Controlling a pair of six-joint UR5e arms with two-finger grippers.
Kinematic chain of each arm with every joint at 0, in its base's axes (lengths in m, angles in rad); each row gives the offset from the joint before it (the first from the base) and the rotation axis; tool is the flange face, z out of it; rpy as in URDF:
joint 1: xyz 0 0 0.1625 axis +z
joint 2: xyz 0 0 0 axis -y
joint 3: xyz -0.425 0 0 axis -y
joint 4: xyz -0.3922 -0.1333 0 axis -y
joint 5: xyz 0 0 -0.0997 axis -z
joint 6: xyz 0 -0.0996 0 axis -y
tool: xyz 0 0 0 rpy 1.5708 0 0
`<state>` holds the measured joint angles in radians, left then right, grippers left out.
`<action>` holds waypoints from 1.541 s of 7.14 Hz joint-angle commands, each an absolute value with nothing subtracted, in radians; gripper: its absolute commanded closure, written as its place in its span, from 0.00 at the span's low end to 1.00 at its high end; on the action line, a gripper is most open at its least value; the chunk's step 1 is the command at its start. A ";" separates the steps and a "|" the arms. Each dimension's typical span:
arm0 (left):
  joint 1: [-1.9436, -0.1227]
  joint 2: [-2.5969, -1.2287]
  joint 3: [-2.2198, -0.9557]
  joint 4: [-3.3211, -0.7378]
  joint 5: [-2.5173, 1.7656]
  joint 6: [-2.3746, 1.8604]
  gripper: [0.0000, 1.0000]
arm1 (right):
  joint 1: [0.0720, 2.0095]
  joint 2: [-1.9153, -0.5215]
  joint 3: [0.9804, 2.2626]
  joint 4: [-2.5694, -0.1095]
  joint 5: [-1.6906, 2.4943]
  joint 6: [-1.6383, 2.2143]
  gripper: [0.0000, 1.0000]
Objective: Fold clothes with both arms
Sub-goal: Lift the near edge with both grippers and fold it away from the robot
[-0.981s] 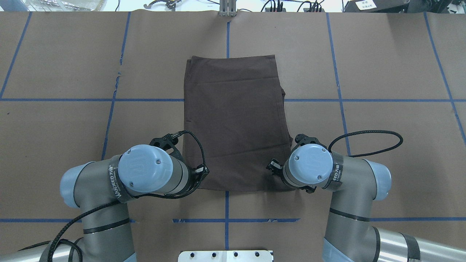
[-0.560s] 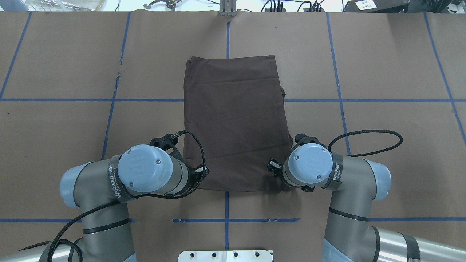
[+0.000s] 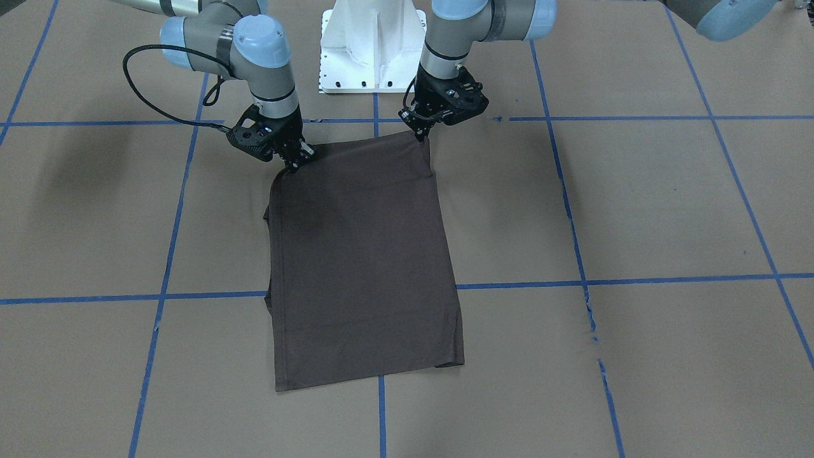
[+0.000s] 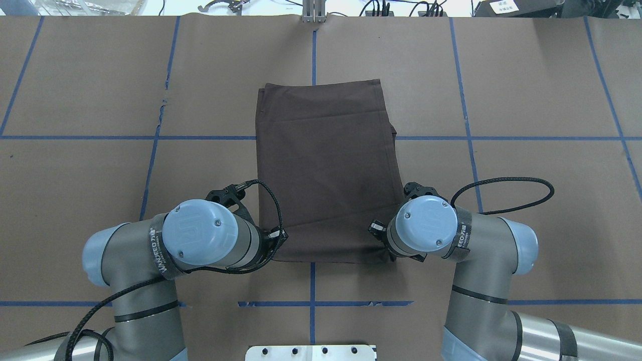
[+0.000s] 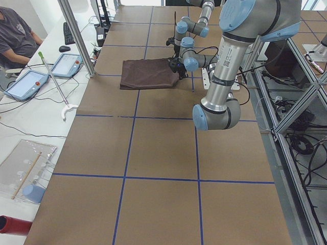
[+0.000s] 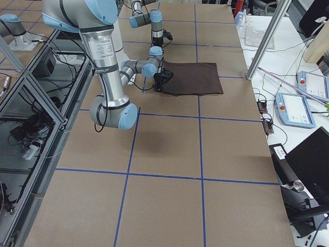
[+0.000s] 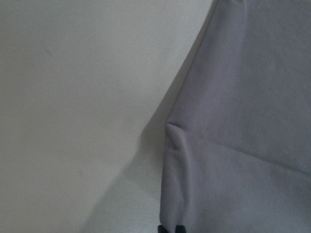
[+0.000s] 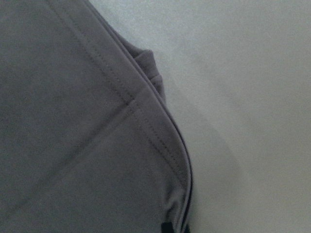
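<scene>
One dark T-shirt, folded to a rectangle, lies mid-table. The left gripper pinches one robot-side corner and the right gripper is closing on the other, elbows bent outward, wrists pointing straight down.

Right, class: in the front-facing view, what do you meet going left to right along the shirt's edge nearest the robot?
black cable loop → right end effector → T-shirt → left end effector
</scene>
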<state>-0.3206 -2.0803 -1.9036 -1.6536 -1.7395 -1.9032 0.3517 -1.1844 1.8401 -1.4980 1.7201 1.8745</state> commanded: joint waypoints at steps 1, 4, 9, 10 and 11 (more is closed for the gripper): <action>-0.321 -2.082 -1.904 -1.654 -1.740 -1.904 1.00 | 0.363 -1.170 1.844 -1.499 1.730 1.875 1.00; -0.319 -2.069 -1.951 -1.645 -1.738 -1.902 1.00 | 0.380 -1.175 1.916 -1.497 1.770 1.875 1.00; -0.125 -2.004 -2.272 -1.442 -1.735 -1.921 1.00 | 0.330 -1.296 2.169 -1.485 1.881 1.879 1.00; -0.123 -2.005 -2.267 -1.443 -1.736 -1.919 1.00 | 0.319 -1.281 2.158 -1.485 1.879 1.879 1.00; -0.150 -2.006 -2.266 -1.443 -1.736 -1.910 1.00 | 0.321 -1.243 2.134 -1.483 1.872 1.868 1.00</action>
<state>-0.1363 -2.0073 -2.2615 -1.4456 -1.7360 -1.9166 0.3249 -1.2732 2.1491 -1.4850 1.8737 1.8767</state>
